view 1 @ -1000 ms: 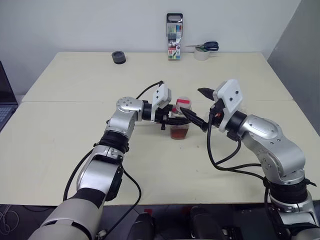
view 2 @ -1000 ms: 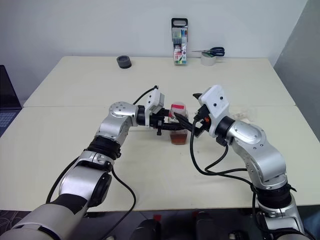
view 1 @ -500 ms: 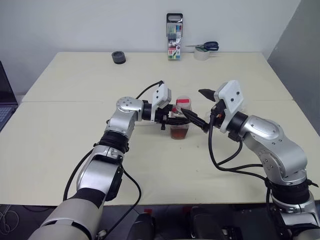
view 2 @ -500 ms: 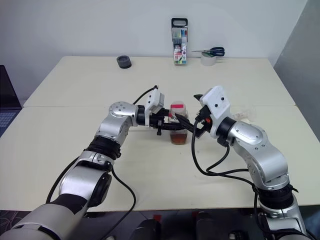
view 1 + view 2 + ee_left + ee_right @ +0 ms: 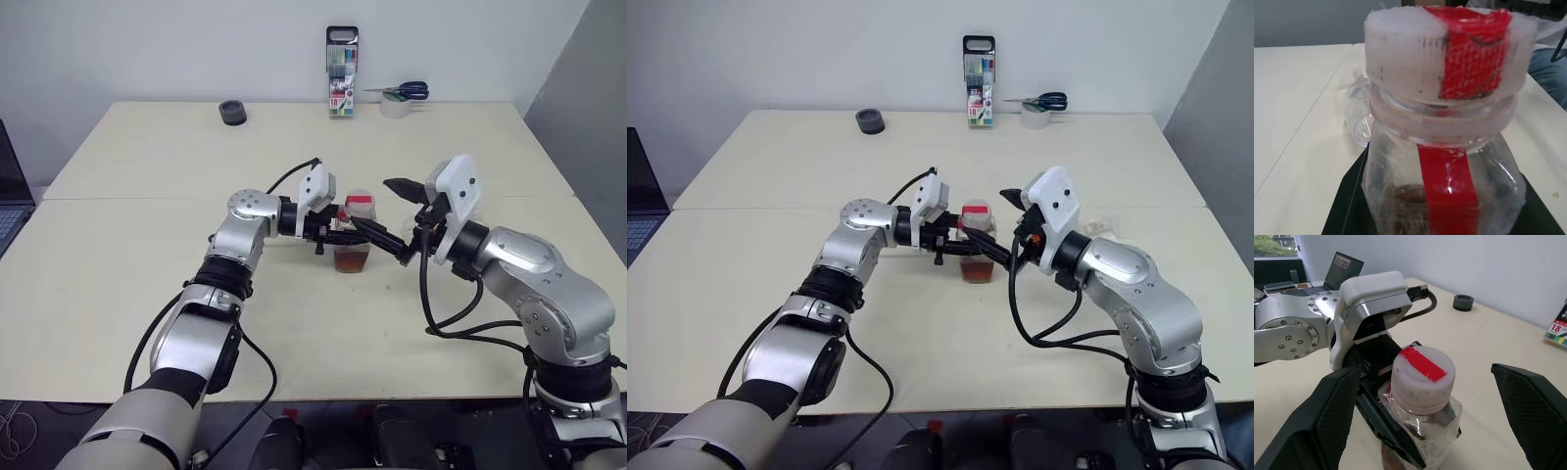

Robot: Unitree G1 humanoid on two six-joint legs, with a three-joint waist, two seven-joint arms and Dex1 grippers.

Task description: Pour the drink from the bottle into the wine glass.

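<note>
The bottle (image 5: 353,238) stands on the table's middle, clear plastic with a red label strip and a white cap (image 5: 1422,366) marked red. The reddish-brown drink (image 5: 351,259) fills its lower part. My left gripper (image 5: 343,238) reaches in from the left and is shut on the bottle's body, its black fingers (image 5: 1347,215) hugging the sides. My right gripper (image 5: 374,204) is open, one finger (image 5: 1327,416) on each side of the cap without touching it. The wine glass (image 5: 1107,227) shows as a clear shape on the table, partly hidden behind my right arm.
A tall marker pack (image 5: 341,73) stands at the table's far edge, with a tape roll and scissors (image 5: 397,103) to its right and a small black ring (image 5: 232,112) to its left. A laptop (image 5: 8,186) sits at the left edge.
My right wrist has rolled a little while its open fingers stay around the cap. The bottle and my left arm have not moved.
</note>
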